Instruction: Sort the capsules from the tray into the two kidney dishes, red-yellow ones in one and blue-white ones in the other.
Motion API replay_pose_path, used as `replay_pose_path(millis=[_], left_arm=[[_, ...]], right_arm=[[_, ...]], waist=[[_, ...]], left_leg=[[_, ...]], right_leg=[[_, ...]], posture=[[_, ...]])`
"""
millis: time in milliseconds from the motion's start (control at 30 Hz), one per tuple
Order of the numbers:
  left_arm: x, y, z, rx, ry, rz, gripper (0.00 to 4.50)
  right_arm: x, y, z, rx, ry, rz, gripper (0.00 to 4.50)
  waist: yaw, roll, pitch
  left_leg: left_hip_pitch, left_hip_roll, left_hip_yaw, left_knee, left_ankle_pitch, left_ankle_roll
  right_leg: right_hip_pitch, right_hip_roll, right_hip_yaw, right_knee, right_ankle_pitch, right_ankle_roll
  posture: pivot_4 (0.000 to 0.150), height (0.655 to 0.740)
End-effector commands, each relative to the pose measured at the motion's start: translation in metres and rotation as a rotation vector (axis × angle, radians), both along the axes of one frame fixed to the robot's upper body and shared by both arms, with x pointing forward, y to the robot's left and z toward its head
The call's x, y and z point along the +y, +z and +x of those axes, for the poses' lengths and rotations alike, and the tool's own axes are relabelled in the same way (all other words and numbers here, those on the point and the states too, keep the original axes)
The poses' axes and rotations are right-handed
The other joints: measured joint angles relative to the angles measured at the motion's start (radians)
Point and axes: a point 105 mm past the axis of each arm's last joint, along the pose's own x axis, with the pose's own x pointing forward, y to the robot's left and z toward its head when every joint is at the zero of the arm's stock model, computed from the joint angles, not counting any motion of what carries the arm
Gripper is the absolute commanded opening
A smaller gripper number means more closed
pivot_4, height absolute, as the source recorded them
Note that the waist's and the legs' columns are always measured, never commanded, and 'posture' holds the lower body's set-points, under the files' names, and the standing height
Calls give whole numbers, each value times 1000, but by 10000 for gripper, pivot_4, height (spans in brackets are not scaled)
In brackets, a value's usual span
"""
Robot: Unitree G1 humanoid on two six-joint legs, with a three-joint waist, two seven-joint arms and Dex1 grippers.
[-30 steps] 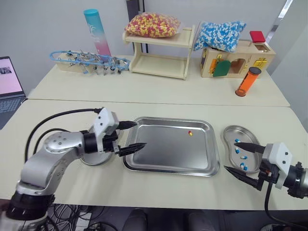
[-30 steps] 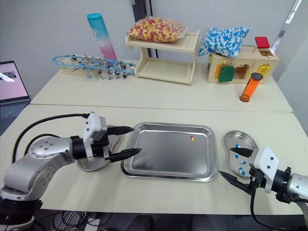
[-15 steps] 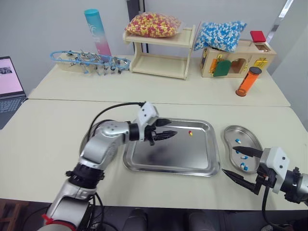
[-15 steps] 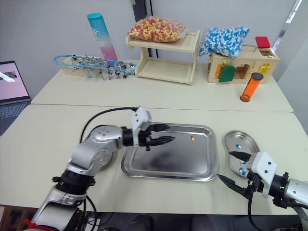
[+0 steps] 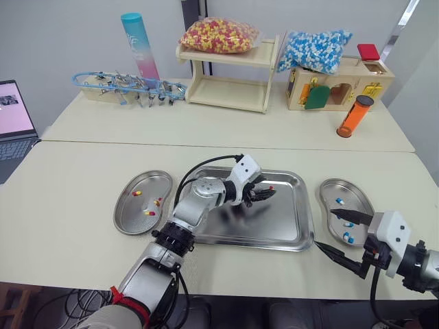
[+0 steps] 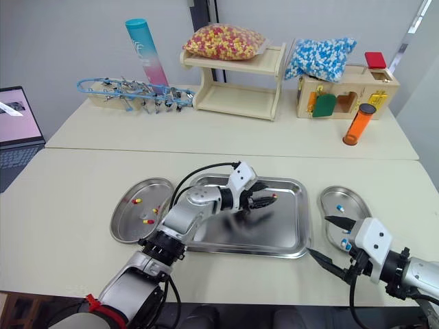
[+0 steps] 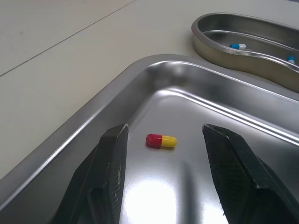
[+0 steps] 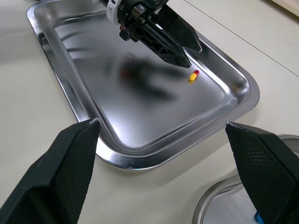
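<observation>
Reaching farther across than half a second ago, the left hand (image 5: 265,195) now sits low over the far right corner of the rectangular stainless-steel tray (image 5: 274,236). Its two black fingers are apart, and the single red-yellow capsule (image 7: 161,140) lies on the tray floor between their tips, touching neither. The steel kidney dish on the left (image 5: 129,221) holds a few red-yellow capsules (image 5: 149,212). The steel kidney dish on the right (image 5: 358,199) holds blue-white capsules (image 5: 348,223). The right hand (image 5: 325,229) hovers over the pale table (image 5: 68,178) just beside that right dish, fingers spread wide.
</observation>
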Motion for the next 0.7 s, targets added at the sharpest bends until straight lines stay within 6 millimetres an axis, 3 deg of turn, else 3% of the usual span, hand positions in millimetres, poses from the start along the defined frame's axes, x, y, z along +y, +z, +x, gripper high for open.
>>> replay_pose_path(millis=[33,567,700], left_arm=[[-10,1,1,-38,-51,24,25601],[-21,-16,5,9,-121,102,25601],[-18,-19,6,12,-123,111,17300]], right_arm=[[6,7,-3,-31,13,2,45000],[10,6,-8,-15,6,6,45000],[11,5,-9,-11,4,8,45000]], waist=[[0,0,0],[0,0,0],[-1,0,0]], left_leg=[[0,0,0,0,0,0],[0,0,0,0,0,0],[0,0,0,0,0,0]], right_leg=[[0,0,0,0,0,0],[0,0,0,0,0,0],[0,0,0,0,0,0]], posture=[[1500,7400],[1500,7400],[1500,7400]])
